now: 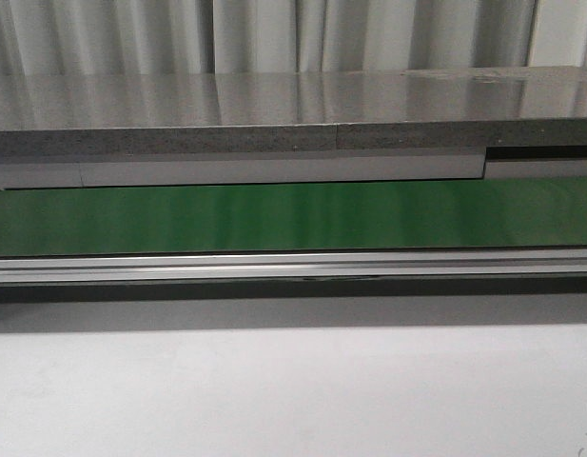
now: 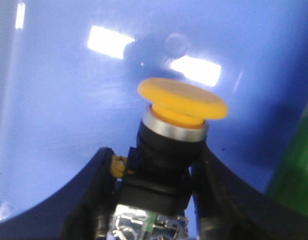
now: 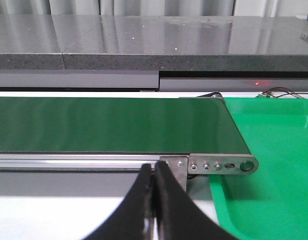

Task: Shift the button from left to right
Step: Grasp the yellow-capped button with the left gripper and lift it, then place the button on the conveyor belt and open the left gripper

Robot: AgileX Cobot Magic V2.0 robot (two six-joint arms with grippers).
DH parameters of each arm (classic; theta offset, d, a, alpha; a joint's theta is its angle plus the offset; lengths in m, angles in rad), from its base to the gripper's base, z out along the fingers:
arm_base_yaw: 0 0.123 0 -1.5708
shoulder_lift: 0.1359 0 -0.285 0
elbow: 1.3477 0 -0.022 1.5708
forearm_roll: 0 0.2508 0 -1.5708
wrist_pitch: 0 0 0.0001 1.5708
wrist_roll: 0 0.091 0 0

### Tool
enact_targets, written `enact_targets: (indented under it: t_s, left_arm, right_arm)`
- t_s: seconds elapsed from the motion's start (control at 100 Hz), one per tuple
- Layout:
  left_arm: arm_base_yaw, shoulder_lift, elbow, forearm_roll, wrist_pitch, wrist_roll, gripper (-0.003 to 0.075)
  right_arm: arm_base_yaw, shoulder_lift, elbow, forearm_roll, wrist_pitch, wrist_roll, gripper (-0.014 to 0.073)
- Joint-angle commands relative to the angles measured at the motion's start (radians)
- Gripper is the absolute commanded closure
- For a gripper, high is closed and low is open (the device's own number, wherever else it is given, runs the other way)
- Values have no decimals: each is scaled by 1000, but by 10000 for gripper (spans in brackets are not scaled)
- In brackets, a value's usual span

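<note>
Yellow-headed button [image 2: 168, 145] sits clamped in left tool [image 2: 154, 200].

Backdrop is pale pleated curtains [image 1: 274, 33] hanging across the whole rear. In front of them there's a long grey speckled stone-like counter [image 1: 274, 100], polished enough to mirror the curtain folds. Nearest the front camera is a plain white tabletop [image 1: 274, 400]. Lighting looks soft and even.
</note>
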State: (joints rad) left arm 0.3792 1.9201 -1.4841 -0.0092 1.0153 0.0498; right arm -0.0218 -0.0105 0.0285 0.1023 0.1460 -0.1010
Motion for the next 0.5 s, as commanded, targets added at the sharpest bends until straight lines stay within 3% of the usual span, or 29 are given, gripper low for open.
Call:
enact_targets:
  t_s: [0.0,0.49]
  left_arm:
    - [0,-102,-59,-92,36,-1,741]
    - [-185,-103,-59,-142,85,48,738]
  right_arm:
    - [0,-17,-15,-10,-81,-2,662]
    - [0,-17,-15,-10,-81,-2,662]
